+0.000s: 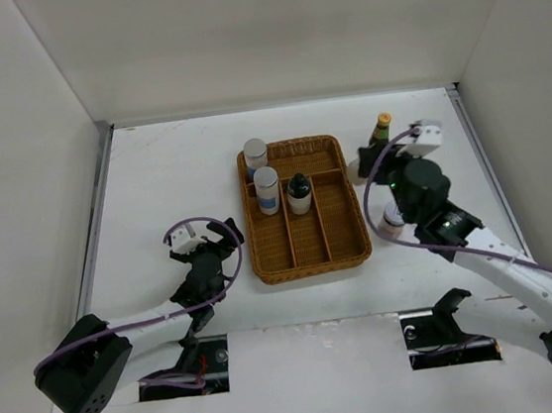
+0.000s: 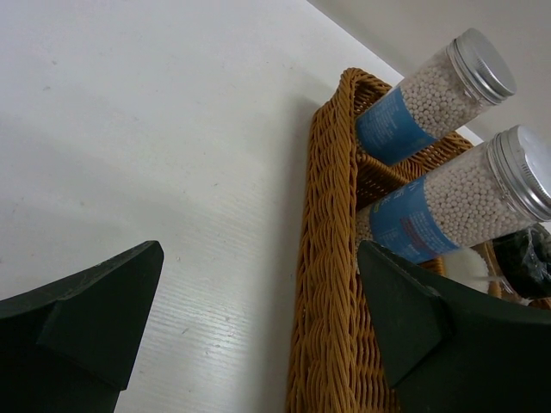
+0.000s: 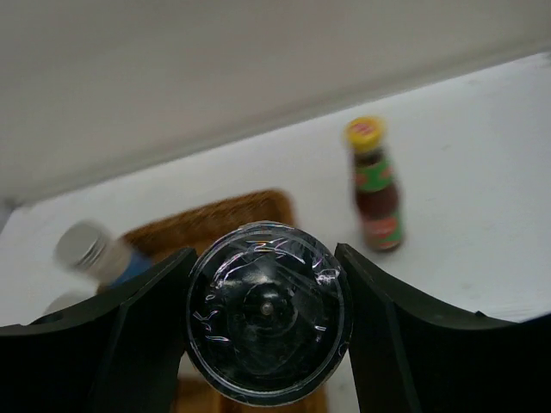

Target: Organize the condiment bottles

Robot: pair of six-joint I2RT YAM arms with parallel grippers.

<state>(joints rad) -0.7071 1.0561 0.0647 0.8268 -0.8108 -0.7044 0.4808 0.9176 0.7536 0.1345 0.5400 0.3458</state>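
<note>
Right of the tray [image 1: 313,270], near its far corner: right hand [image 3: 267,254] clamped on a jar [image 3: 267,314], a finger pressing each side. Jar seen end-on, a round black cap under clear wrap, no writing showing. It hangs above the surface [image 1: 153,181]. Looks like hard, smooth plastic, likely light. A round wall against flat fingers could spin or slip, so a square grip across mid-body seems best. Red bottle [image 3: 376,185] stands upright just beyond, apart from the jar: slim, yellow cap, green and red label, text too blurred to read. Judged tall and narrow, easy to topple; take it low on the body, not by the cap. Along the tray's left side: two white bottles [image 2: 430,103], upright, metal screw lids, clear walls full of white beads, blue labels with fine print, unreadable. Probably light, rigid and slick; hold on the label band. Black-capped bottle [image 1: 298,192] upright in the middle lane beside them. Left hand [image 2: 258,254] spread wide, holding nothing, low beside the tray's left wall.
</note>
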